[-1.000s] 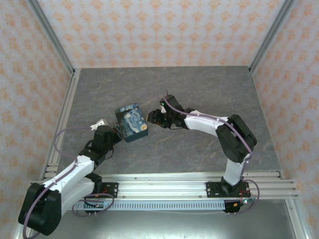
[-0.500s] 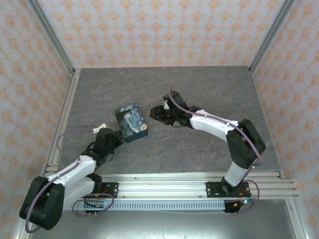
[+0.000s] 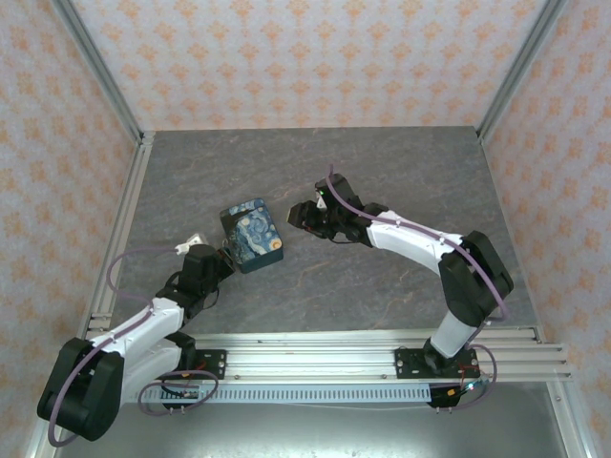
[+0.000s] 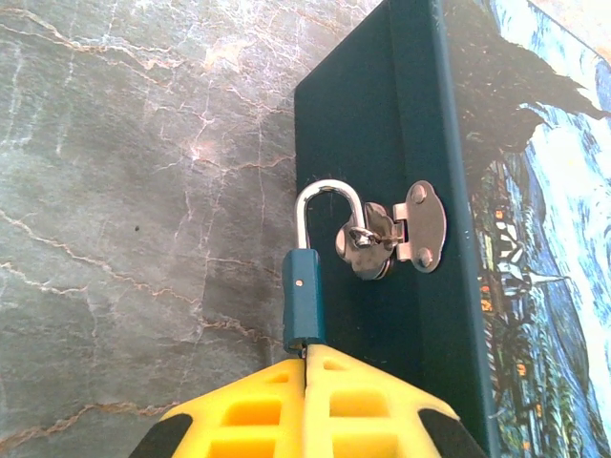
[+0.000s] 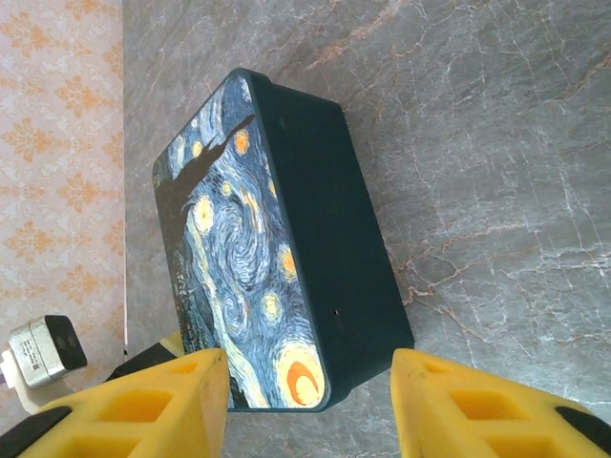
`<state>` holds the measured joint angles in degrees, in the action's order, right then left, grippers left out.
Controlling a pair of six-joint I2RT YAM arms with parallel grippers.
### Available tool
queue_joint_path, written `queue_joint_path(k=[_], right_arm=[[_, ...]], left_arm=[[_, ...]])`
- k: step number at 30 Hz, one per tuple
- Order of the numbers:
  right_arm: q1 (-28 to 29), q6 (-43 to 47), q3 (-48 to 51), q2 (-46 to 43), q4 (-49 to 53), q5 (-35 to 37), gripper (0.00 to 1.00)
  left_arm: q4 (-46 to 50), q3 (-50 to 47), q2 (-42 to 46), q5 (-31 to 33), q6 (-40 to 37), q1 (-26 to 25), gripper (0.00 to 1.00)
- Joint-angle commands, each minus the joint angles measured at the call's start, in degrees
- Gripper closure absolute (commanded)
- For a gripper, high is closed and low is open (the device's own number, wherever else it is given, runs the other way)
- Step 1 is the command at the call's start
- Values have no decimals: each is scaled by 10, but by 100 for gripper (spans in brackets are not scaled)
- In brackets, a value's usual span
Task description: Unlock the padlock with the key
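The small teal padlock [image 4: 304, 298] hangs by its silver shackle from the metal hasp [image 4: 401, 234] on the dark side of the starry-night box [image 3: 251, 234]. My left gripper [image 4: 306, 351] is shut, its yellow tips pressed against the padlock's underside. A thin sliver of the key shows between them, where it enters the lock. In the top view the left gripper [image 3: 221, 256] sits at the box's near-left side. My right gripper [image 3: 304, 218] hovers open just right of the box. In its wrist view the fingers [image 5: 181, 396] frame the box's near corner [image 5: 315, 315] without touching it.
The box lies on the grey marbled table [image 3: 382, 172], left of centre. Patterned walls and metal frame posts [image 3: 124, 205] close in the table on three sides. The arms' mounting rail [image 3: 334, 348] runs along the near edge.
The right gripper has drawn back a little up and to the right, away from the box. The left arm's elbow has sunk lower. The box has stayed put.
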<state>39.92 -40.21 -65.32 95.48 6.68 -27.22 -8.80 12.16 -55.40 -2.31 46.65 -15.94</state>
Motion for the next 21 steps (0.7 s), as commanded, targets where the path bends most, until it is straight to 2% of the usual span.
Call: queue_joint_path(k=[1,13,21], right_arm=[[-4,7,9,-20,5,14,52],[-4,3,13,-19,1,12,52],[-5,6,15,-27,12,12,52]], left_arm=[[-28,13,-10,18,11,7,100],[-42,12,-10,14,42,7,100],[91,28,65,94,43,7,100]])
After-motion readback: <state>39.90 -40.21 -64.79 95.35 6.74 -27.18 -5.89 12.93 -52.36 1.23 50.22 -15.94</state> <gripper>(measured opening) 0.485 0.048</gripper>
